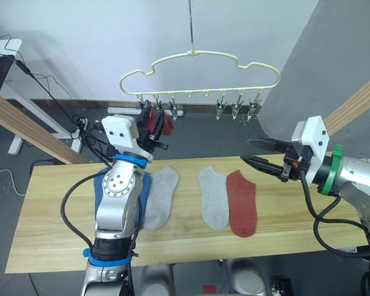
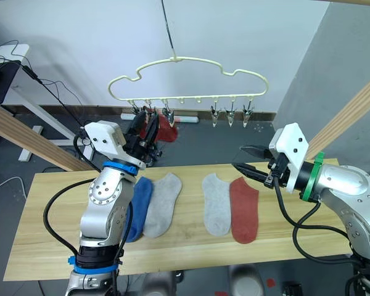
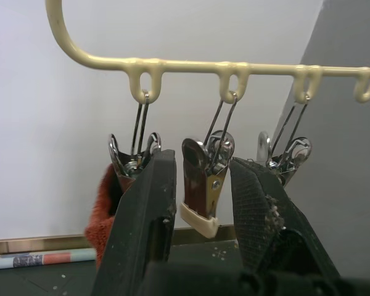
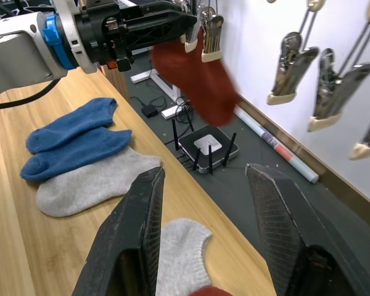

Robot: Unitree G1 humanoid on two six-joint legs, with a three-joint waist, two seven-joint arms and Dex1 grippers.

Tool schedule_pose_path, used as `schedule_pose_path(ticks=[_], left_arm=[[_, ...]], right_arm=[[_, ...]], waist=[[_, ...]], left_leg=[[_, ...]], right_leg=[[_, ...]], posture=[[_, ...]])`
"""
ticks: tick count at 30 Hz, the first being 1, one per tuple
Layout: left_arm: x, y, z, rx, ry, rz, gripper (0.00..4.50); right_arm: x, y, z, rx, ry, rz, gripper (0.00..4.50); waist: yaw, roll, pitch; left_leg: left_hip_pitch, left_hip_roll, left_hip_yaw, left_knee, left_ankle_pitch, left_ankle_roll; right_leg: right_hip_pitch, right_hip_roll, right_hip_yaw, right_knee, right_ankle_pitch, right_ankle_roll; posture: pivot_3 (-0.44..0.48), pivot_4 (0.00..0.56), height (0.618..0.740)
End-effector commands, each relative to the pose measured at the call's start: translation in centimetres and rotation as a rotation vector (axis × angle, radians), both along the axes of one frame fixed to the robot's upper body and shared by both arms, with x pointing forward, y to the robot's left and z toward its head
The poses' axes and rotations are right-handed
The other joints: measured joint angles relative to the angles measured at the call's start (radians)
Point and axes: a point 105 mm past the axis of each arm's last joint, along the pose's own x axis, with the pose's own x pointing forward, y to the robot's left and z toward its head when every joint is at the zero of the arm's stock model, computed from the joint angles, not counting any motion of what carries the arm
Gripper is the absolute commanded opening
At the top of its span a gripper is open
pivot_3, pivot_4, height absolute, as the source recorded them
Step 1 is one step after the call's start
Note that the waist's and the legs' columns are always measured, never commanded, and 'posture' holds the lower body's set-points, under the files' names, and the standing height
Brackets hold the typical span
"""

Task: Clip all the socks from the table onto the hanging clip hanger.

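The worktop [image 1: 49, 240] carries five socks side by side, all lying with their long axes running from the near edge to the far edge: two blue socks [image 4: 74, 142] at the left, partly behind the left arm, a grey sock [image 1: 160, 196], a second grey sock [image 1: 214, 198] and a red sock [image 1: 242, 203]. Above the far edge hangs the clip hanger [image 1: 200, 77], with one red sock [image 4: 200, 77] already clipped near its left end.

The left hand [image 3: 203, 209] is raised at the hanger, its fingers open on either side of an empty clip [image 3: 203, 185] just beside the hung sock. The right hand [image 1: 262, 154] hovers open and empty over the right part of the worktop; the red sock lies just below and to its left, so this arm is probably the nearer one for it. The blue pair's outline is hard to make out from the head views.
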Motion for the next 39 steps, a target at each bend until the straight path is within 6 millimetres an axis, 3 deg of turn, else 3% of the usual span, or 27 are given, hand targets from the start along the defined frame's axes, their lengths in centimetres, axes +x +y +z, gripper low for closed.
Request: schedule_pose_path(ticks=[1,26,29,33,39], left_arm=[[-0.5,0.0,1.1,-0.01,-0.059,0.0,1.54],[-0.4,0.0,2.2,-0.033,-0.094,0.015,1.54],[-0.5,0.0,2.2,-0.029,-0.1,0.014,0.75],[-0.6,0.1,2.2,-0.029,-0.102,0.016,0.08],[-0.7,0.3,2.3,-0.026,-0.106,0.019,0.01]], right_arm=[[-0.6,0.0,1.0,0.0,-0.049,0.006,2.2],[-0.7,0.0,1.0,0.005,-0.041,0.014,2.2],[-0.7,0.0,0.9,0.007,-0.04,0.014,2.2],[-0.8,0.0,0.7,0.007,-0.035,0.015,2.2],[-0.6,-0.2,-0.4,-0.005,0.004,-0.029,2.2]], waist=[[-0.001,0.0,0.0],[-0.003,0.0,0.0],[-0.003,0.0,0.0],[-0.003,0.0,0.0],[-0.003,0.0,0.0]], left_leg=[[0.0,0.0,0.0,0.0,0.0,0.0],[0.0,0.0,0.0,0.0,0.0,0.0],[0.0,0.0,0.0,0.0,0.0,0.0],[0.0,0.0,0.0,0.0,0.0,0.0],[0.0,0.0,0.0,0.0,0.0,0.0]], right_leg=[[0.0,0.0,0.0,0.0,0.0,0.0],[0.0,0.0,0.0,0.0,0.0,0.0],[0.0,0.0,0.0,0.0,0.0,0.0],[0.0,0.0,0.0,0.0,0.0,0.0],[0.0,0.0,0.0,0.0,0.0,0.0]], posture=[[-0.259,0.369,0.74],[-0.262,0.373,0.74],[-0.262,0.373,0.74],[-0.258,0.374,0.74],[-0.258,0.374,0.74]])
